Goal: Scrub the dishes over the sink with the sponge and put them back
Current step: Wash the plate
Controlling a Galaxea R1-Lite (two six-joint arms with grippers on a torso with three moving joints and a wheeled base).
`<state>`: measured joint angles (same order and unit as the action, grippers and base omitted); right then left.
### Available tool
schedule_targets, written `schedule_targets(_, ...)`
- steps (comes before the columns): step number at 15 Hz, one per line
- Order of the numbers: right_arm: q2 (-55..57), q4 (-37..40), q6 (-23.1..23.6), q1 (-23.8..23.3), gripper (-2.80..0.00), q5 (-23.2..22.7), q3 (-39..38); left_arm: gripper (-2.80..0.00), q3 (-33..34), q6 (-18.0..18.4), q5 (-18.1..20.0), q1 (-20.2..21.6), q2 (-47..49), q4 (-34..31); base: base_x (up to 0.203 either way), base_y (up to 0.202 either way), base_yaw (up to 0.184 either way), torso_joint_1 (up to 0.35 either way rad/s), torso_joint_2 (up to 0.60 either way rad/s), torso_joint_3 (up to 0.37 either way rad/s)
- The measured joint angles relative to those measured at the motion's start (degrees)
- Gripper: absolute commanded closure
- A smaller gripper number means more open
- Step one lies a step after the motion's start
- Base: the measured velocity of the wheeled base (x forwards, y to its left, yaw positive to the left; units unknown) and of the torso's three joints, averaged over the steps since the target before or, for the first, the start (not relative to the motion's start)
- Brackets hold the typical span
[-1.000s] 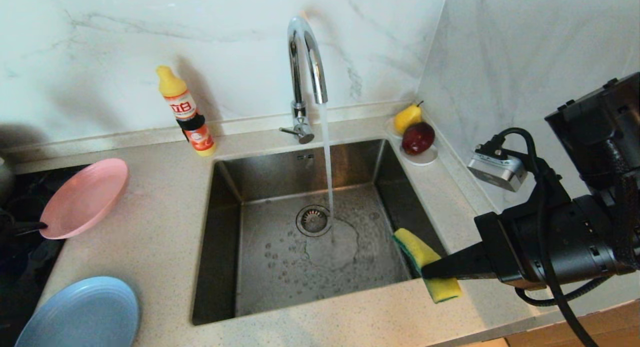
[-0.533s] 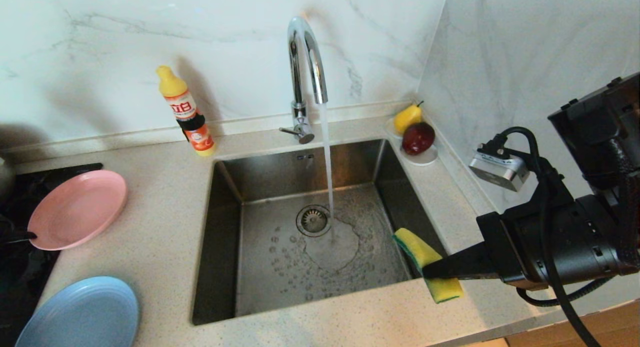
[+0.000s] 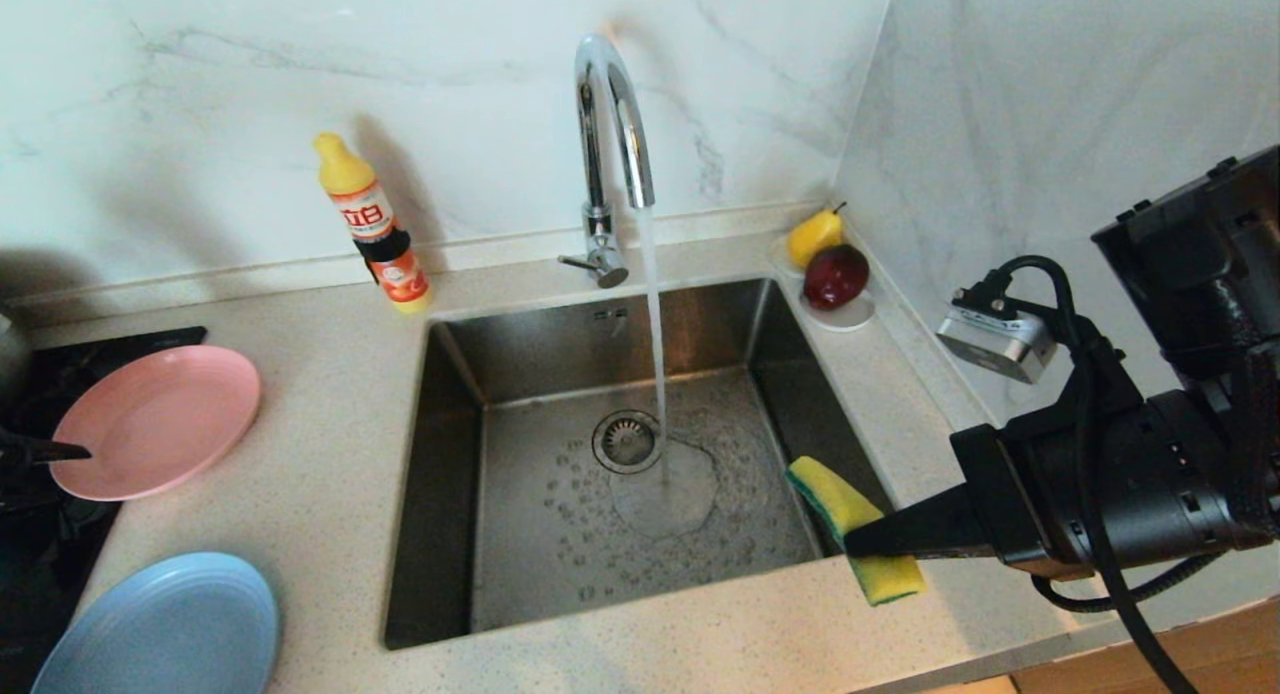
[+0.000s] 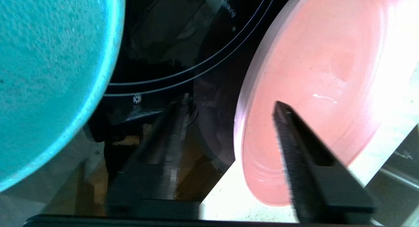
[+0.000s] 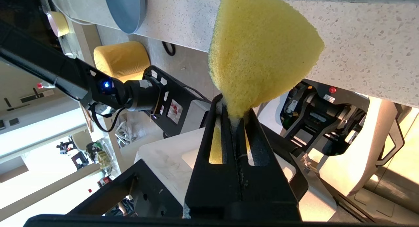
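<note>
At the worktop's left edge, your left gripper (image 4: 229, 119) has just spread its fingers, seemingly freeing the pink plate (image 3: 155, 419), now lying flat. Your right gripper (image 3: 850, 544) stays clamped on the sponge (image 3: 850, 529) at the sink's (image 3: 600, 494) right rim.

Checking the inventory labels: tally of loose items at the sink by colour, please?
Pink: 1, plate
Light blue: 1, plate
Teal: 1, bowl
Yellow: 3, sponge, pear, soap bottle
Red: 1, apple
White: 1, saucer
Total: 8
</note>
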<state>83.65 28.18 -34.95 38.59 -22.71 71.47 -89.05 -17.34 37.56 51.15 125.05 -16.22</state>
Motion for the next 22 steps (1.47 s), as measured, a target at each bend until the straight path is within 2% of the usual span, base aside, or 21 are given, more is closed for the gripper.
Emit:
schedule_targets(5,0.1,0.0,-0.1,0.0,0.0,0.0,-0.1,-2.8,-0.8,-0.1,-1.4,-0.4,0.2,-0.7,0.0,0.0,0.0,0.0,0.0,0.0)
schedule_targets(7,-0.1,0.0,0.0,-0.1,0.0,0.0,-0.4,-2.8,-2.6,0.2,-4.1,-1.4,0.2,-3.0,0.0,0.0,0.0,0.0,0.0,0.0)
schedule_targets(9,-0.2,0.0,0.0,-0.1,0.0,0.0,-0.5,-2.8,-4.7,1.6,-8.5,-2.6,0.3,-5.8,0.0,0.0,0.0,0.0,0.0,0.0)
schedule_targets(11,-0.3,0.0,0.0,-0.2,0.0,0.0,-0.6,-2.8,-5.4,3.5,-12.6,-3.7,0.3,-6.2,0.0,0.0,0.0,0.0,0.0,0.0)
schedule_targets(14,-0.4,0.0,0.0,-0.3,0.0,0.0,-0.7,-2.8,-5.6,4.4,-16.8,-5.5,0.1,-6.4,0.0,0.0,0.0,0.0,0.0,0.0)
schedule_targets(18,-0.8,0.0,0.0,-0.3,0.0,0.0,-1.1,-2.8,-5.7,4.6,-17.9,-6.6,0.0,-6.9,0.0,0.0,0.0,0.0,0.0,0.0)
schedule_targets(19,-0.8,0.0,0.0,-0.3,0.0,0.0,-1.2,0.0,-5.7,4.5,-17.9,-6.7,0.0,-6.9,0.0,0.0,0.0,0.0,0.0,0.0)
schedule_targets(22,-0.8,0.0,0.0,-0.3,0.0,0.0,-1.3,0.0,-5.8,4.5,-17.8,-6.9,0.1,-7.0,0.0,0.0,0.0,0.0,0.0,0.0)
